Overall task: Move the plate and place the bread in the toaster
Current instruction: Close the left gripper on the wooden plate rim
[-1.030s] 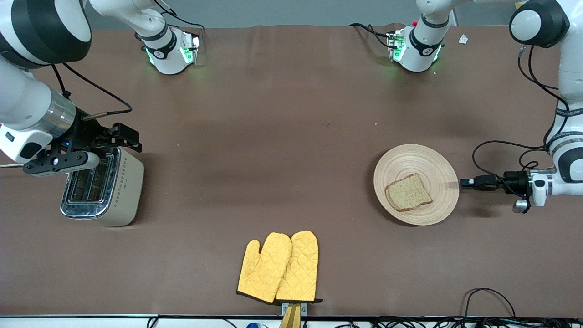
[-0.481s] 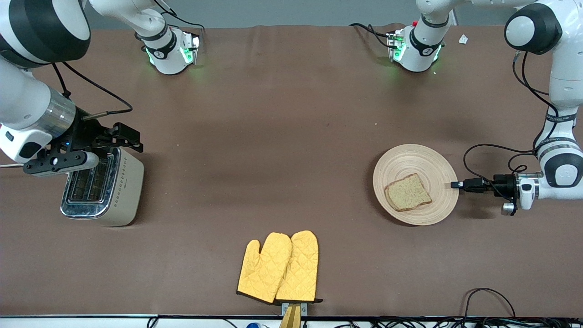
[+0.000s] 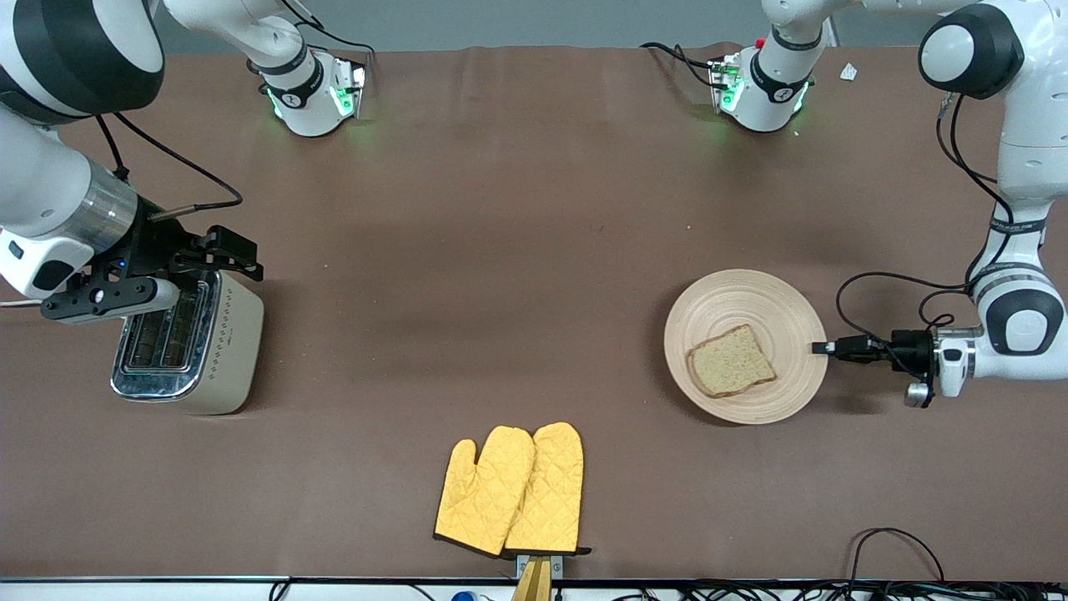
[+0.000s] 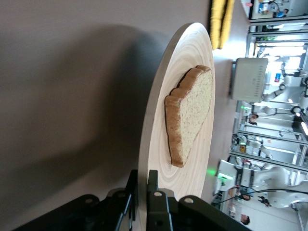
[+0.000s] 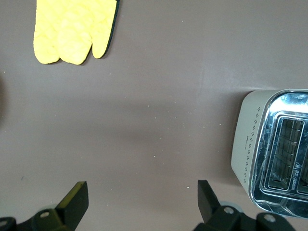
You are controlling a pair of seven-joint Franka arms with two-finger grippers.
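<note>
The wooden plate point(image 3: 751, 296) lies toward the left arm's end of the table with the bread point(image 3: 731, 361) on it. My left gripper point(image 3: 822, 347) is shut on the plate's rim, one finger above and one below; the left wrist view shows the plate point(image 4: 159, 125), the bread point(image 4: 192, 115) and my gripper point(image 4: 143, 180). The cream toaster point(image 3: 188, 342) stands at the right arm's end, slots up. My right gripper point(image 3: 238, 255) hangs open and empty over the table beside the toaster point(image 5: 274, 149); in the right wrist view it point(image 5: 143, 195) is over bare table.
Yellow oven mitts point(image 3: 511, 488) lie near the table's front edge, midway between the arms, and show in the right wrist view point(image 5: 72, 29). Cables run along the front edge point(image 3: 893, 542). The arm bases point(image 3: 755, 83) stand along the top.
The left gripper has closed on the plate's rim and slid the plate with the bread toward the right arm's end and slightly nearer the front camera. The right arm has not moved.
</note>
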